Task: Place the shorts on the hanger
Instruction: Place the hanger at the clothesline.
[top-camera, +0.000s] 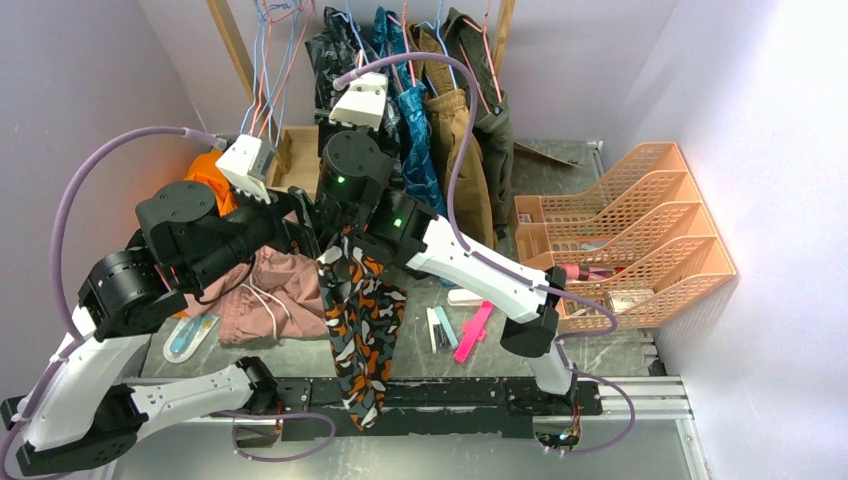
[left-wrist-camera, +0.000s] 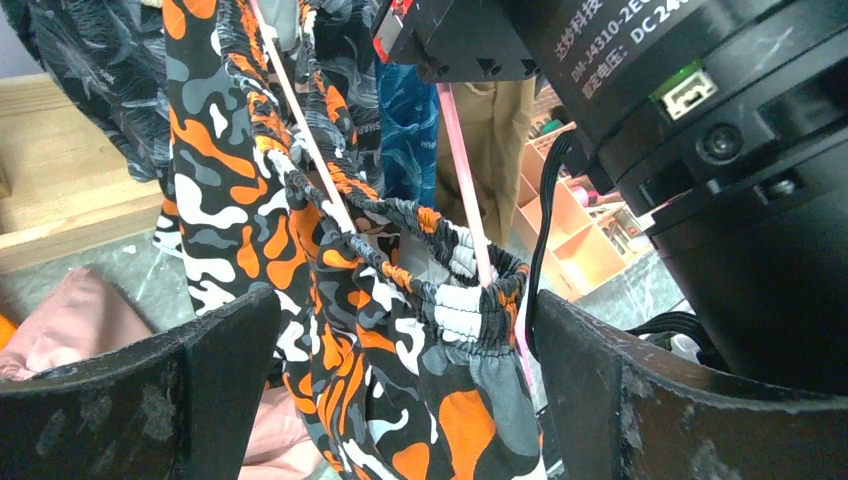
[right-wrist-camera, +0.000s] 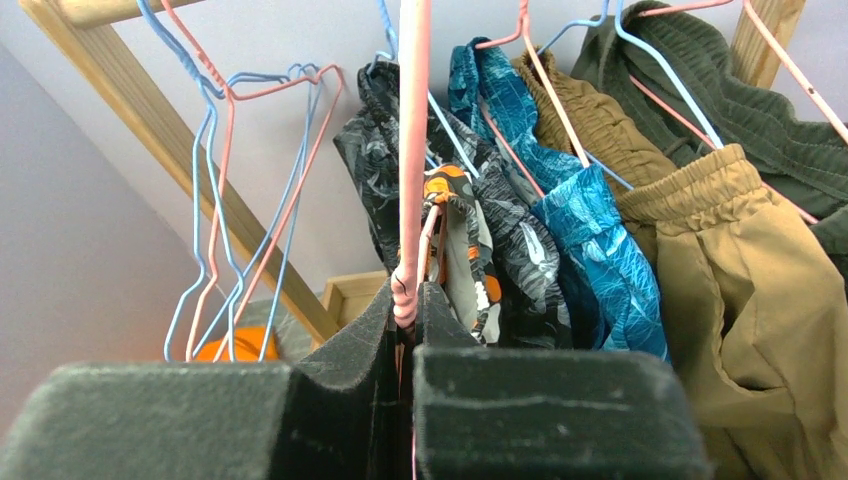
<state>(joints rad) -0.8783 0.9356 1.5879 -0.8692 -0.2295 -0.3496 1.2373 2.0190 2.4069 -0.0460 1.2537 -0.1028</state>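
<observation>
The camouflage shorts (top-camera: 362, 320) hang down over the table's near edge, their elastic waistband threaded on the pink hanger (left-wrist-camera: 462, 180). My right gripper (right-wrist-camera: 408, 300) is shut on the hanger's twisted neck (right-wrist-camera: 410, 150) and holds it up, with the hook rising out of view. In the top view the right gripper itself is mostly hidden behind its wrist and camera mount. My left gripper (left-wrist-camera: 410, 390) is wide open. Its fingers (left-wrist-camera: 140, 400) stand on either side of the waistband (left-wrist-camera: 470, 310) without pressing it. In the top view the left gripper (top-camera: 300, 215) is just left of the shorts' top.
Plain pink shorts (top-camera: 270, 290) lie under the left arm. A wooden rack at the back holds hung clothes (top-camera: 440, 120) and empty blue and pink hangers (top-camera: 270, 60). An orange file rack (top-camera: 640, 240) stands at the right. Pens (top-camera: 455, 330) lie mid-table, and a wooden box (top-camera: 295, 155) sits behind.
</observation>
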